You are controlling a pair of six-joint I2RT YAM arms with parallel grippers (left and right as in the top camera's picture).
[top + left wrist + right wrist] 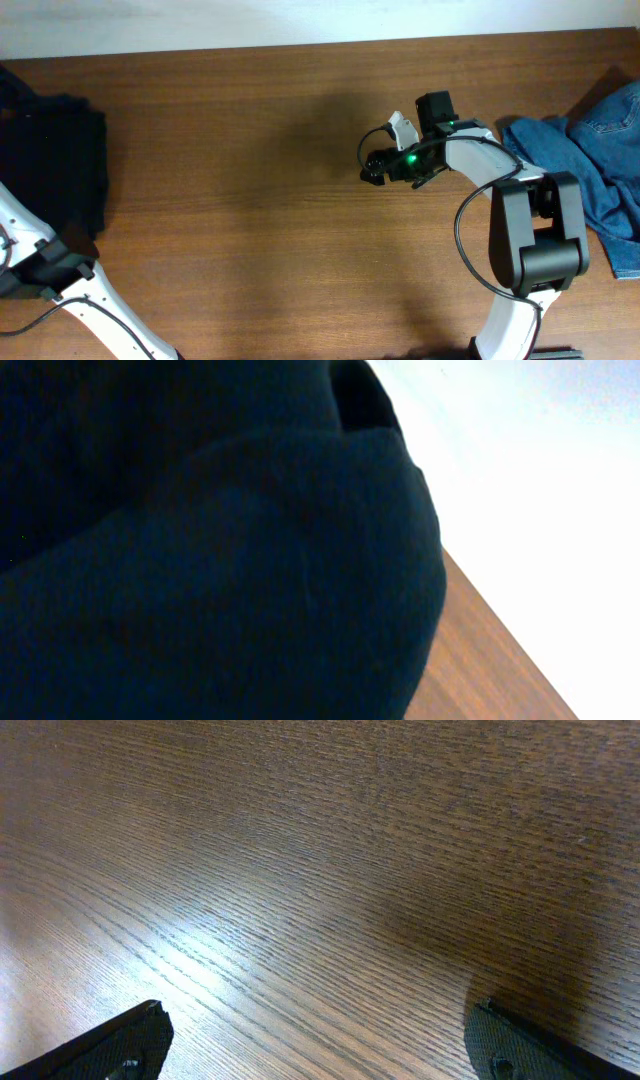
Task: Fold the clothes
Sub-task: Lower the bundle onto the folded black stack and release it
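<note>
The table (250, 150) is warm brown wood with fine, darker grain in long lines. At its left edge the dark garment (50, 160) is plain navy, close to black. The denim garment (600, 170) at the right is mid-blue with paler seams. The left arm (100, 300) and right arm (530, 240) are white with black sections. A green light (410, 158) glows on the right arm, and its fingers (120, 1045) are black.

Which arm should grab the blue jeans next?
The right arm. Its base stands beside the blue jeans, and the right gripper is open and empty over the bare table. The left arm sits at the far end, by the dark clothes.
</note>
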